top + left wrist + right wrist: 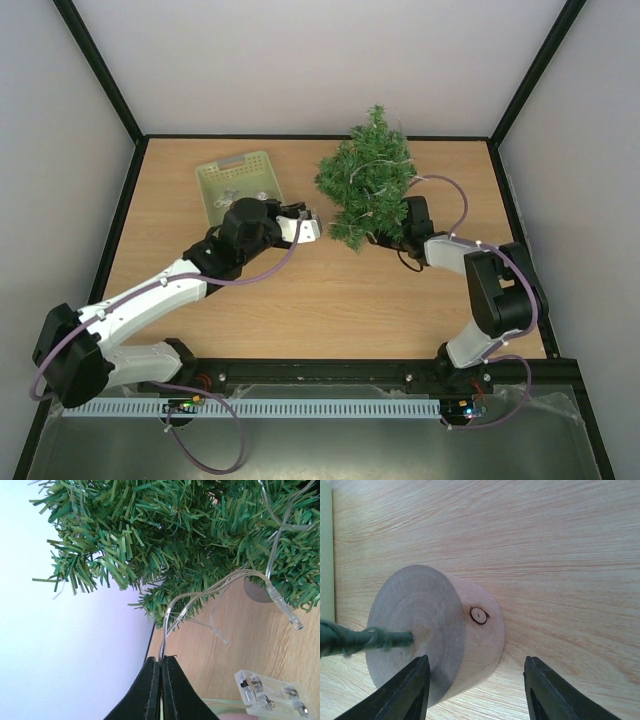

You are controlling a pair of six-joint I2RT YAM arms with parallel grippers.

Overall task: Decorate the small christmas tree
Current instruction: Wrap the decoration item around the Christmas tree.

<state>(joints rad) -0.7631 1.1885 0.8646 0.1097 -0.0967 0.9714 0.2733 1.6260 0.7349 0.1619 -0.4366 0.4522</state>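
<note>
The left gripper (161,662) is pinched tight on the thin clear fairy-light string (250,573), just beside the small christmas tree (368,180), a bushy dark green fir. The tree is near the far edge of the wooden desk (300,300), to the right of the pale green plastic basket (232,161). A clear plastic battery box (272,697) lies near the tree. The right gripper (476,658) gapes wide astride the tree's round pale wooden base (440,625), holding nothing.

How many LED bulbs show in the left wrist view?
2: a larger bulb at right under the tree branches, a smaller bulb lower, over the table. More may hide in the needles.
</note>
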